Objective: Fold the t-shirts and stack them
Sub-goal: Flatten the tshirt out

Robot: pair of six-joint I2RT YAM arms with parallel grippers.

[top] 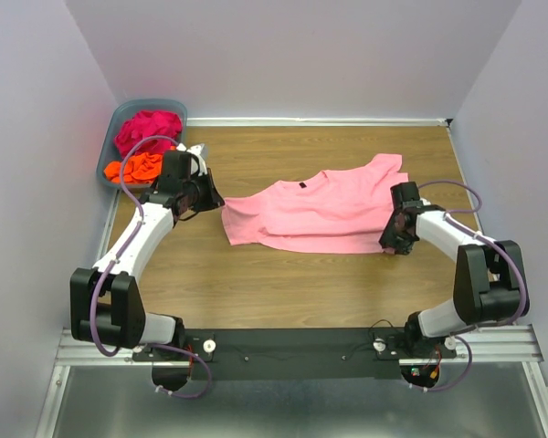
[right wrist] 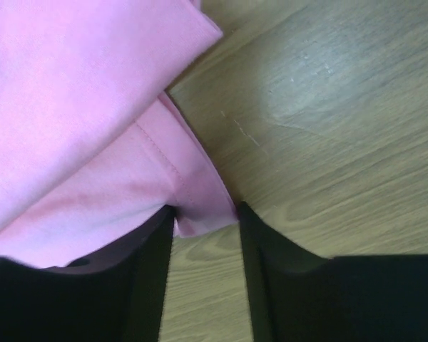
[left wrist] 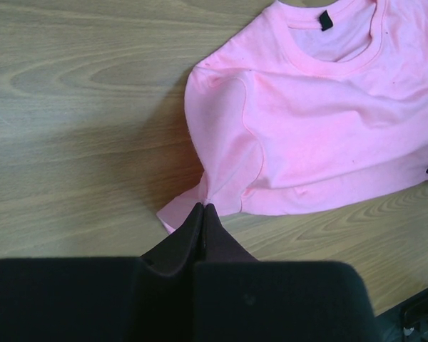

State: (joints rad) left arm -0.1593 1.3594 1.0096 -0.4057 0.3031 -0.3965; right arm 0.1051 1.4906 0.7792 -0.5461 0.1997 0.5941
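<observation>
Wood-grain table (top: 301, 283) between plain pale walls (top: 301, 55)

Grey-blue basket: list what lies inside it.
A crumpled magenta t-shirt at the back and an orange t-shirt in front fill the basket. They cover its floor, so anything beneath them cannot be seen.

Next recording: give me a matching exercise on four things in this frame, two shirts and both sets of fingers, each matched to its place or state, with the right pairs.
Things:
1. pink shirt
2. orange shirt
3. left fingers
4. right fingers

Places or states:
A. in the basket
B. apart, with a shirt edge between them
C. spread on the table
D. shut, pinching a corner of pink cloth

Pairs: 1-C, 2-A, 3-D, 4-B
</observation>
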